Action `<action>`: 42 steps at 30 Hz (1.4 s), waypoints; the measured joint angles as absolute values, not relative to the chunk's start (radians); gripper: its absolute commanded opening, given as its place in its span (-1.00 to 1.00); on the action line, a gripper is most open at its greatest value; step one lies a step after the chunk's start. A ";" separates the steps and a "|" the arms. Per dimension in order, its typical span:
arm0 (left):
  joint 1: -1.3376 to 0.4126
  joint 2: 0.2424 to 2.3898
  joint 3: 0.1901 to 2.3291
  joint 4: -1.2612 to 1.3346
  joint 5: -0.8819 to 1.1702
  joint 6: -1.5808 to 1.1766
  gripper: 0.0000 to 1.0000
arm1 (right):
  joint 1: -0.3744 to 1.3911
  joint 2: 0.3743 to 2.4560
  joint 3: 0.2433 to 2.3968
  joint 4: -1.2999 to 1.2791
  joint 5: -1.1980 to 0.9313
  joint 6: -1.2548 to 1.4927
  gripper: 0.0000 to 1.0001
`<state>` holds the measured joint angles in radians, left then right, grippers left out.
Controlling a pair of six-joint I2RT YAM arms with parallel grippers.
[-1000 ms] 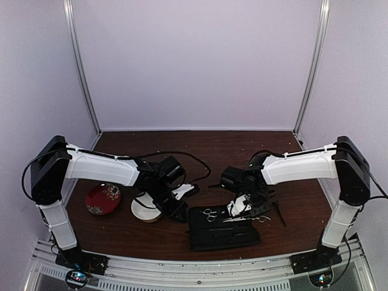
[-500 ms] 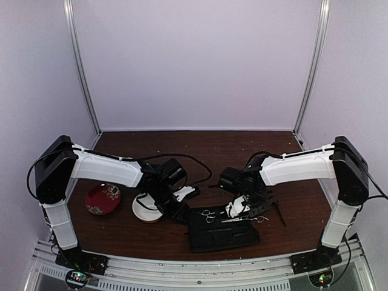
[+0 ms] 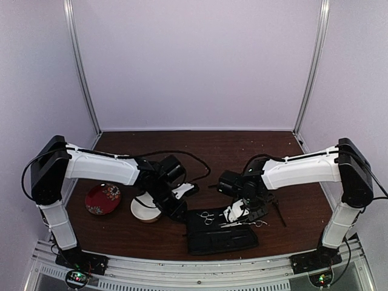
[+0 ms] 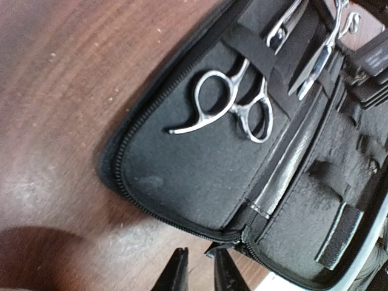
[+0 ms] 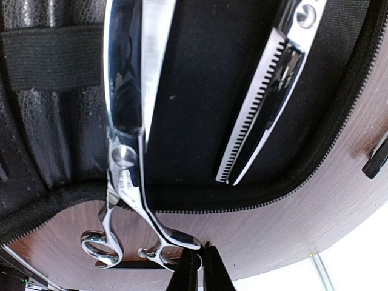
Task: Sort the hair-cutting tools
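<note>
An open black pouch (image 3: pixel 218 237) lies between the arms. One pair of silver scissors (image 3: pixel 208 216) is tucked under an elastic strap in it; its ring handles show in the left wrist view (image 4: pixel 233 106). My right gripper (image 3: pixel 253 217) is shut on a ring handle of the second scissors (image 5: pixel 127 157), whose blades lie over the pouch (image 5: pixel 200 91) with the handles out over the table. Toothed thinning blades (image 5: pixel 270 91) rest in the pouch beside them. My left gripper (image 4: pixel 201 270) stands at the pouch's edge (image 4: pixel 182 170), its fingers slightly apart, the zipper pull (image 4: pixel 214 249) just ahead of them.
A white bowl (image 3: pixel 145 211) and a red patterned dish (image 3: pixel 102 199) sit left of the pouch. A thin black stick (image 3: pixel 279 212) lies on the table right of the pouch, also in the right wrist view (image 5: pixel 379 160). It lies by the scissors' handles.
My right gripper has shifted a little left and nearer with the scissors, the pouch sliding left along with them. The left arm wavered slightly and is back near the pouch's left edge.
</note>
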<state>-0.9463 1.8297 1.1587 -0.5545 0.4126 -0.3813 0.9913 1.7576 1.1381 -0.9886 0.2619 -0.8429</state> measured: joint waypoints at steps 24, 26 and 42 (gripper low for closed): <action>-1.010 1.815 1.190 -0.664 0.333 -0.475 -0.80 | 1.002 1.758 1.136 -1.036 0.266 -0.759 -1.00; -1.010 1.826 1.190 -0.657 0.333 -0.478 -0.80 | 0.998 1.757 1.132 -1.041 0.262 -0.756 -1.00; -1.010 1.861 1.190 -0.636 0.328 -0.482 -0.80 | 0.982 1.843 1.213 -1.149 0.216 -0.750 -1.00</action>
